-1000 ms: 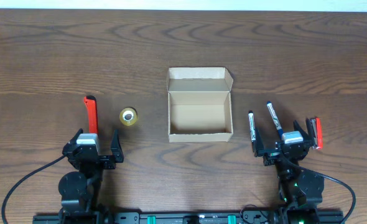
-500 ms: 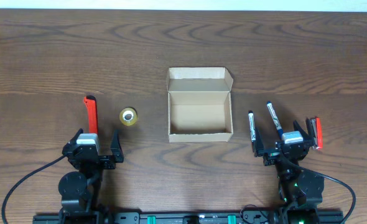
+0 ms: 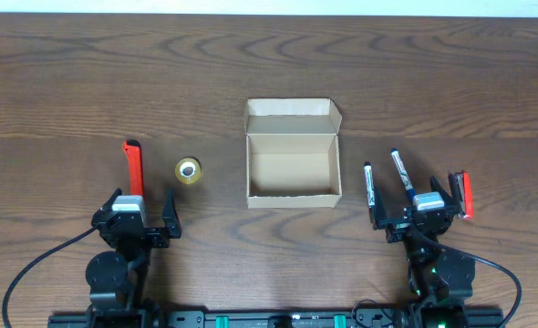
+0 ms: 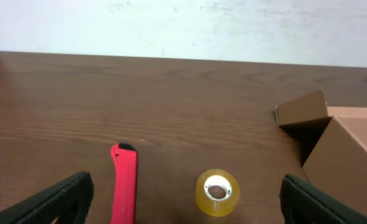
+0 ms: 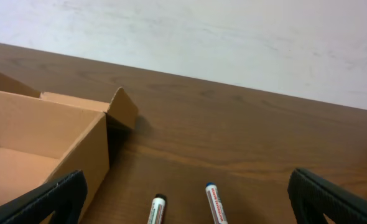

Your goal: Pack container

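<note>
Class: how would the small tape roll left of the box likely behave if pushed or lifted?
The tape roll lies flat, hole up, so a push would probably slide it rather than roll it. Small and hollow, it likely feels light yet stiff.

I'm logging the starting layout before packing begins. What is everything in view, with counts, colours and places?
cardboard box: 1, tan, table centre, lid flap open, nothing seen inside
tape roll: 1, clear yellowish, left of the box
utility knife: 1, red, left of the tape roll
markers: 2, white barrels, one black-tipped, one blue-tipped, right of the box
stick-like item: 1, red, far right, too small to identify
table: 1, dark brown wood
left gripper: 1, black, open, near the knife
right gripper: 1, black, open, near the markers
</note>
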Controlling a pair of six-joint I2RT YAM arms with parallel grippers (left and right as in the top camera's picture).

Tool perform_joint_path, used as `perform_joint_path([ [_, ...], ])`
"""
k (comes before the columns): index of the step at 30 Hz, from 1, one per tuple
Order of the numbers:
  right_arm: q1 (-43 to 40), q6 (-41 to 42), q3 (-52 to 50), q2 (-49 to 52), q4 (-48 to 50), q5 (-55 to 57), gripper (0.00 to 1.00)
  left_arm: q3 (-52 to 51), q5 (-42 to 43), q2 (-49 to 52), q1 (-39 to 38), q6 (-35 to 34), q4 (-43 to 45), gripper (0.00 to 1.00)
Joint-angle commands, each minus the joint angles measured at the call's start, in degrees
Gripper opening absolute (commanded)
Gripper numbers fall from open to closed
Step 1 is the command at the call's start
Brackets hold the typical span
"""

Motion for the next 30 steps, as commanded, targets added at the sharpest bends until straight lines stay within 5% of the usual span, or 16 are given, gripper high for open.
perform_joint_path([
  [1, -0.11, 0.79, -0.22, -0.39, -0.17, -0.42, 0.99, -1.77, 0.63, -0.52, -0.26, -0.22, -0.17, 0.95],
  [13, -0.11, 0.83, -0.22, -0.39, -0.15, -0.46, 0.99, -1.77, -1.38, -0.52, -0.22, -0.20, 0.37, 0.95],
  [21, -0.22, 14.21, -0.15, 0.00, -0.37, -0.24, 0.99, -1.77, -1.64, -0.52, -0.22, -0.48, 0.50, 0.95],
  [30, -3.30, 14.12, 12.68, 18.18, -5.64, -0.33, 0.99, -1.77, -5.01, -0.42, -0.20, -3.63, -0.63, 0.95],
])
